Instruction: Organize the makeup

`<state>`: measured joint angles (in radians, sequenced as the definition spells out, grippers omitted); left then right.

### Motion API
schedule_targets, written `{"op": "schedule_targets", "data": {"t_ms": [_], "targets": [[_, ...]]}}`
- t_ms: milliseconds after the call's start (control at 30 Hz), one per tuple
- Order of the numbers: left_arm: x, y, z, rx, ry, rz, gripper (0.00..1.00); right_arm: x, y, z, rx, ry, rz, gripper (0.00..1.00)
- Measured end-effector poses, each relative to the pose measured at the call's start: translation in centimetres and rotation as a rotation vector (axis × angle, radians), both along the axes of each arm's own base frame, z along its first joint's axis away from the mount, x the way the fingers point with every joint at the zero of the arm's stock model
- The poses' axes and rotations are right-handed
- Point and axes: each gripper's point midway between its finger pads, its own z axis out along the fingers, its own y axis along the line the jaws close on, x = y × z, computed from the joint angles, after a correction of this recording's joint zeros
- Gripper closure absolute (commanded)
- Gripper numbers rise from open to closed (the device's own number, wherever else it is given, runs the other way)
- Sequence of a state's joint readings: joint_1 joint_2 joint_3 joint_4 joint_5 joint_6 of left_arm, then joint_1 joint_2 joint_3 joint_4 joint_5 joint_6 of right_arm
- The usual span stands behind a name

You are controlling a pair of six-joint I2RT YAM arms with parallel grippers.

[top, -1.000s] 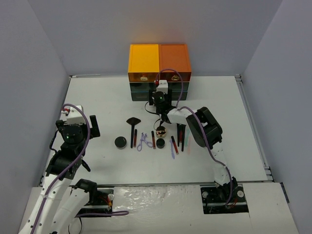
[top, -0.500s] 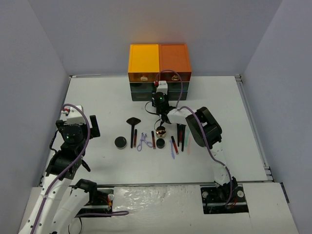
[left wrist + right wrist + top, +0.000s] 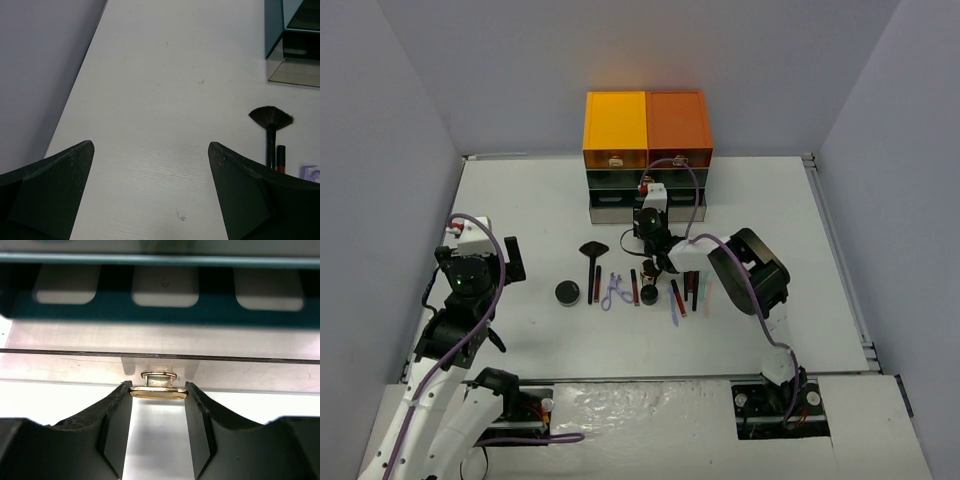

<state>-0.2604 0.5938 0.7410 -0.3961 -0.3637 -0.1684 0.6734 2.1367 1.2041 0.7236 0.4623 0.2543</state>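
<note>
The makeup lies in a row on the white table [image 3: 540, 200]: a black round jar [image 3: 568, 292], a black fan brush [image 3: 593, 250], a red-black pencil [image 3: 598, 285], a purple curler [image 3: 613, 290], a second black jar [image 3: 649, 296], more pencils [image 3: 677, 297] and a purple stick [image 3: 674, 316]. My right gripper [image 3: 648, 222] is shut on the gold handle [image 3: 158, 393] of the drawer box's bottom clear drawer [image 3: 75, 365]; both fingers touch the handle's ends. My left gripper [image 3: 150, 145] is open and empty over bare table at the left; the fan brush [image 3: 271, 119] shows to its right.
The drawer box [image 3: 646, 130] with orange top stands at the back centre, darker drawers below it. Grey walls close in the left, back and right. The right arm [image 3: 750, 275] reaches over the right end of the makeup row.
</note>
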Motion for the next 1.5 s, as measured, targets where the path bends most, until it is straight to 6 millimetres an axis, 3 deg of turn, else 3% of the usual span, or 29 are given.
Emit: {"op": "schedule_targets", "data": {"t_ms": [533,667,833,967,1100,1200,1500], "targets": [[0.2,-0.1,-0.2,0.002,0.008,-0.003,0.03,-6.1,0.3,-0.4,0.024,0.042,-0.044,0.8],[0.2,-0.1,-0.2,0.003,0.009,-0.003,0.03,-7.2,0.1,-0.5,0.026,0.056,-0.043,0.61],[0.3,-0.1,-0.3,0.004,0.014,-0.003,0.03,-8.4,-0.2,-0.1,0.015,0.09,-0.026,0.47],[0.4,-0.3,-0.5,0.006,0.022,-0.007,0.03,-9.0,-0.6,1.8,0.019,0.093,-0.019,0.3],[0.4,-0.3,-0.6,0.007,0.026,-0.007,0.03,-9.7,-0.6,4.7,0.043,0.084,0.0,0.24],[0.4,-0.3,-0.7,0.008,0.028,-0.008,0.03,-10.3,-0.7,5.7,0.049,0.098,0.018,0.19],[0.7,-0.4,-1.1,0.011,0.046,-0.012,0.03,-12.9,-0.4,3.5,0.036,0.25,0.093,0.15]]}}
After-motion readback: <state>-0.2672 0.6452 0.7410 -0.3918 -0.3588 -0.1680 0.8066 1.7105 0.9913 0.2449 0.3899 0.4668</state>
